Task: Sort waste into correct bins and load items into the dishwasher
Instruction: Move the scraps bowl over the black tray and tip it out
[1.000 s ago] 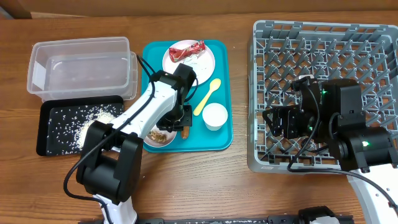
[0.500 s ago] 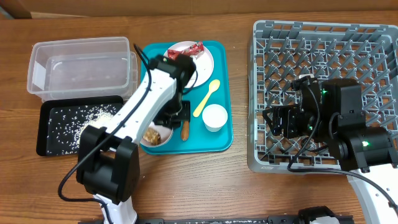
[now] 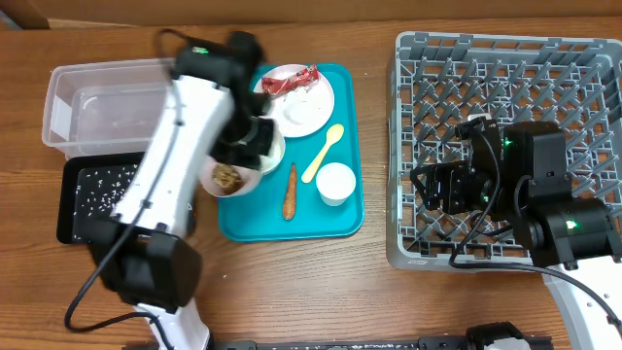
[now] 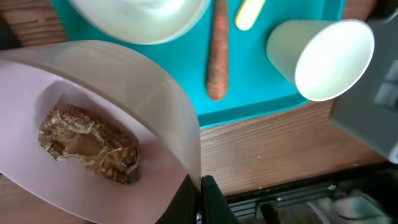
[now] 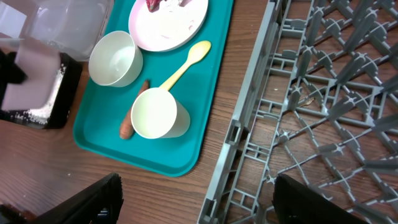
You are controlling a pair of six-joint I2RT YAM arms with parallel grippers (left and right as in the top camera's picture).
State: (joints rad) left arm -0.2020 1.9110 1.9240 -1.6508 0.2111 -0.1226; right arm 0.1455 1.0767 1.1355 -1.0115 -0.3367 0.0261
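The carrot [image 3: 290, 192] lies flat on the teal tray [image 3: 330, 222], its long axis running from the far side of the tray to the near side with a slight lean. Its thin tip points toward the plate [image 3: 303, 105] and its thicker end toward the tray's near rim. It sits just beside the upright cup [image 3: 336, 183], on the cup's left. The yellow spoon [image 3: 323, 152] lies diagonally above them, its bowl end far-right and its handle aimed down toward the carrot's tip. A red wrapper [image 3: 292, 80] rests on the plate's far part. The left end effector [image 4: 200, 198] has its fingers pressed together on the rim of a pinkish bowl [image 3: 231, 178], pinching the wall between them. Brown food scraps [image 4: 90, 144] sit in the bottom of that bowl, which in the overhead view hangs across the tray's left rim. A second white bowl [image 5: 115, 58] stands on the tray near the plate. To the left, the black tray [image 3: 68, 209] holds scattered rice grains [image 3: 97, 190], and the clear tub [image 3: 58, 112] lies beyond it. The right end effector [image 5: 208, 202] has its fingers spread wide and grips nothing, hovering at the left edge of the dish rack [image 3: 544, 68] above the worktop [image 3: 321, 292].
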